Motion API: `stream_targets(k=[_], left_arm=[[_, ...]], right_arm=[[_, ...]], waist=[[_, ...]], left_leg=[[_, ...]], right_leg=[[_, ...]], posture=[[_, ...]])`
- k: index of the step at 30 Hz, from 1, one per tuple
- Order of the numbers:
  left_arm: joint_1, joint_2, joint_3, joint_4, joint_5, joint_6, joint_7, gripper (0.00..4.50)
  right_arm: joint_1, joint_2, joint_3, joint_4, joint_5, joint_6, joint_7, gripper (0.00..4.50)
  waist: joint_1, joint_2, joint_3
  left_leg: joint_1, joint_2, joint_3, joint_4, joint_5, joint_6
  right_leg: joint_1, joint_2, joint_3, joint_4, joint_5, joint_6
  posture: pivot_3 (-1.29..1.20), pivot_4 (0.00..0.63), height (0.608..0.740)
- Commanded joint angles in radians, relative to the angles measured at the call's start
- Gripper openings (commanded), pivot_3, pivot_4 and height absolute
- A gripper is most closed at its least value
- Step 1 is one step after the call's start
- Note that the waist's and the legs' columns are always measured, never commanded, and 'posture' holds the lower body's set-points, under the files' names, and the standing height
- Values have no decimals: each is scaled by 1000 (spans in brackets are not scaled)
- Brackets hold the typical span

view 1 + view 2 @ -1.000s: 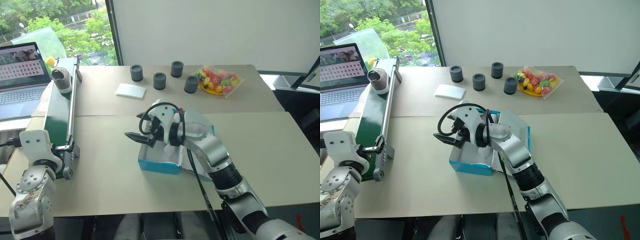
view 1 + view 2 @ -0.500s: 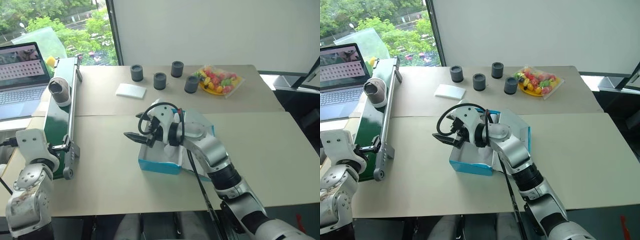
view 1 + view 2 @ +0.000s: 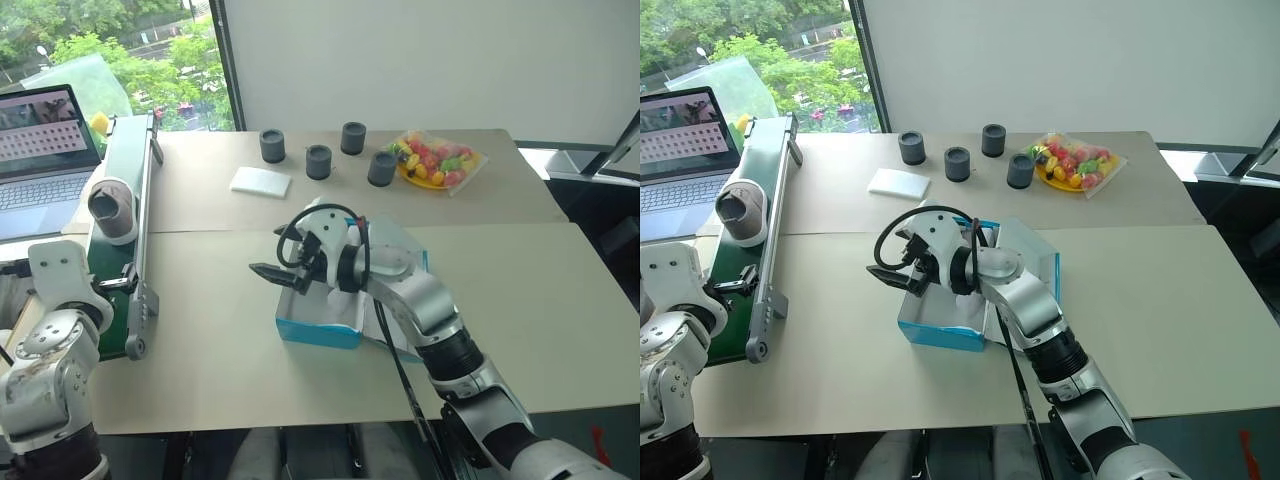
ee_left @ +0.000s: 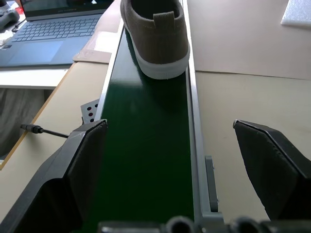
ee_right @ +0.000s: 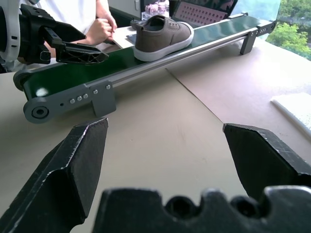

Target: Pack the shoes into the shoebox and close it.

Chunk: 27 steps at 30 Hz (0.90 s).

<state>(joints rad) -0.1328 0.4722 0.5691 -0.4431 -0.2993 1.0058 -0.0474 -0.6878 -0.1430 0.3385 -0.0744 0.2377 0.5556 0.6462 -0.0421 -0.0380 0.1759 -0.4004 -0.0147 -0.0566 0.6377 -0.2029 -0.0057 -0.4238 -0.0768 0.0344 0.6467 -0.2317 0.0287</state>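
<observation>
shoe (image 3: 111, 209): I see one grey-beige shoe with a white sole standing upright on the green conveyor (image 3: 118, 262), about halfway along the belt, heel end facing my left arm.
left pincer (image 4: 182, 170): released, both fingers spread wide, nothing between them. It sits at the near end of the conveyor, straddling the belt, aimed along it at the shoe. Shoe is further up the belt, clear of the fingers.
right pincer (image 3: 272, 271): released, fingers wide apart, empty. It hangs over the left edge of the shoebox (image 3: 330, 318), pointing left toward the conveyor.
shoebox: blue, open, white inside, on the near tabletop (image 3: 520, 290) in front of me. Lid flap (image 3: 400, 250) is tilted up behind my right arm. The arm hides much of the interior; I can't tell what is inside.
far tabletop: white pad (image 3: 261, 181), four dark round cups (image 3: 319, 161), a bag of toy fruit and vegetables.
left side: laptop (image 3: 42, 150) beside the conveyor, screen lit.
person: a hand (image 5: 99, 30) rests near the far side of the conveyor, seen from the right wrist.
</observation>
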Motion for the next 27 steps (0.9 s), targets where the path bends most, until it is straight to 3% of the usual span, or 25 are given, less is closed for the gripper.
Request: stream_targets(k=[1,15,25,27], left_arm=[[-24,4,15,-14,9,14,19,4450],[-31,-66,22,26,25,58,88,4450],[-81,-111,111,57,6,178,127,4450],[-93,-114,125,54,3,188,128,3914]], right_arm=[[0,3,-27,-47,12,2,-4,4500],[-1,4,-33,-53,15,12,-7,4500],[-13,13,-48,-50,24,15,-12,4500],[-17,15,-52,-49,26,15,-13,4500]], waist=[[0,0,0],[0,0,0],[-1,0,0],[0,0,0]], left_leg=[[0,0,0,0,0,0],[0,0,0,0,0,0],[0,0,0,0,0,0],[0,0,0,0,0,0]], right_leg=[[0,0,0,0,0,0],[0,0,0,0,0,0],[0,0,0,0,0,0],[0,0,1,0,0,0]], posture=[[0,150,740],[0,150,740],[0,150,740],[0,150,740]])
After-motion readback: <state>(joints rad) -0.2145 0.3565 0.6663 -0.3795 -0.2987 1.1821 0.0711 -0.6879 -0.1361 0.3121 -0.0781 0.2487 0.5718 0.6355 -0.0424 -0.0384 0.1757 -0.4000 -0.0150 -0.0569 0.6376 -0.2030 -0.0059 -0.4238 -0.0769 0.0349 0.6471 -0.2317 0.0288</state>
